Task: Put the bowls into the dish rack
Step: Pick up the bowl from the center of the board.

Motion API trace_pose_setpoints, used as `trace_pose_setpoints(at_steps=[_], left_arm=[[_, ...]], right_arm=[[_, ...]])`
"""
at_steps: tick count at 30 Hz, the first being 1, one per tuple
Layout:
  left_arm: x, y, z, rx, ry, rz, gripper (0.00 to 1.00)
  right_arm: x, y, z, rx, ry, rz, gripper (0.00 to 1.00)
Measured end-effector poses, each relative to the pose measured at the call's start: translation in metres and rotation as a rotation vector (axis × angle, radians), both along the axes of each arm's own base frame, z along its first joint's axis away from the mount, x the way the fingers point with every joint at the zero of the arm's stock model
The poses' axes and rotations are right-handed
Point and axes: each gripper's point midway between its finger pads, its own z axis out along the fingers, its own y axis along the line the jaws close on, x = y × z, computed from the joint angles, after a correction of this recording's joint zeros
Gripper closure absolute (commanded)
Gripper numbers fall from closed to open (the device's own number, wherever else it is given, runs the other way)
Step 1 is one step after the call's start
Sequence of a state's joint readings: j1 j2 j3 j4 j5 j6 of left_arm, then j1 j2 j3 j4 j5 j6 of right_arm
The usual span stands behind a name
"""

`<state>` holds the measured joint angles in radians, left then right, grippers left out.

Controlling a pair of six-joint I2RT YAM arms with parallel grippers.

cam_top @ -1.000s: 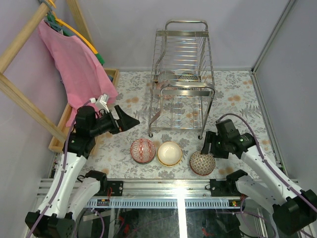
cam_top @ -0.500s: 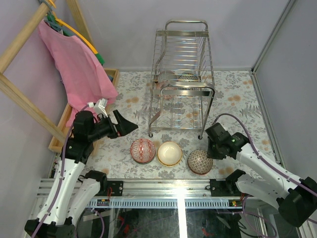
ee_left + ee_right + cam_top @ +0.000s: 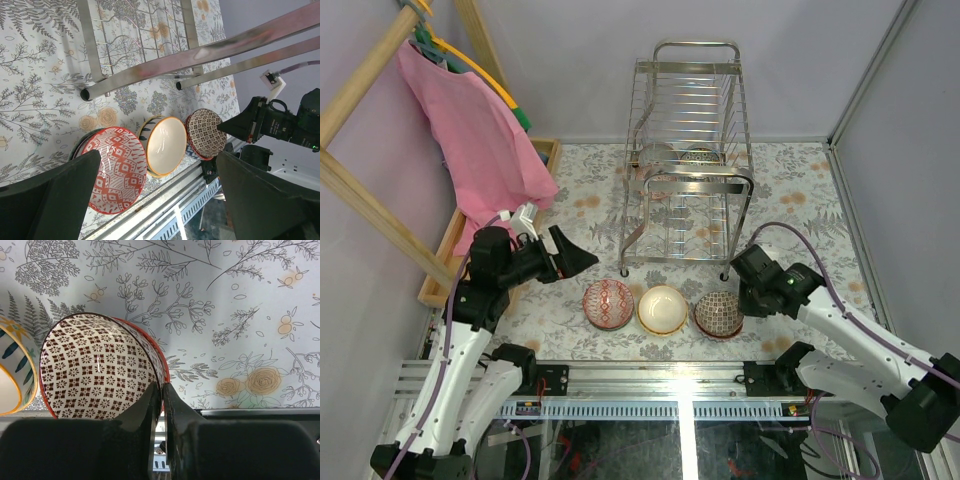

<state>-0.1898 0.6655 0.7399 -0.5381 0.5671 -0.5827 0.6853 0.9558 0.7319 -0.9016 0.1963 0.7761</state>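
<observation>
Brown-rimmed bowl (image 3: 95, 370) edge pinched in right hand (image 3: 161, 388).

Shiny chrome wire dish rack (image 3: 695, 180); glossy glazed ceramic bowls (image 3: 608, 303); matt pink cloth (image 3: 470, 130)

I could read no text, brand or number in any view. Each bowl (image 3: 608, 303) carried only a painted pattern, and the tablecloth (image 3: 800, 190) only printed flowers and leaves. The small white tag (image 3: 526, 214) on the left arm (image 3: 460, 330) was too small for me to make out any marking.
</observation>
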Motion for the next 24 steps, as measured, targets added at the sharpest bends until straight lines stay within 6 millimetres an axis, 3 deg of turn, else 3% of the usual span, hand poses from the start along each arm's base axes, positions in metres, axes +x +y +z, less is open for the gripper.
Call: trace_pose_setpoints(at_steps=[16, 24], left_arm=[[-0.013, 0.006, 0.001, 0.02, -0.036, 0.008, 0.0], [-0.015, 0.008, -0.006, 0.037, -0.023, 0.014, 0.0]], right_arm=[[0.004, 0.0, 0.032, 0.069, -0.117, 0.0, 1.0], [0.012, 0.005, 0.081, 0.17, -0.251, -0.008, 1.0]])
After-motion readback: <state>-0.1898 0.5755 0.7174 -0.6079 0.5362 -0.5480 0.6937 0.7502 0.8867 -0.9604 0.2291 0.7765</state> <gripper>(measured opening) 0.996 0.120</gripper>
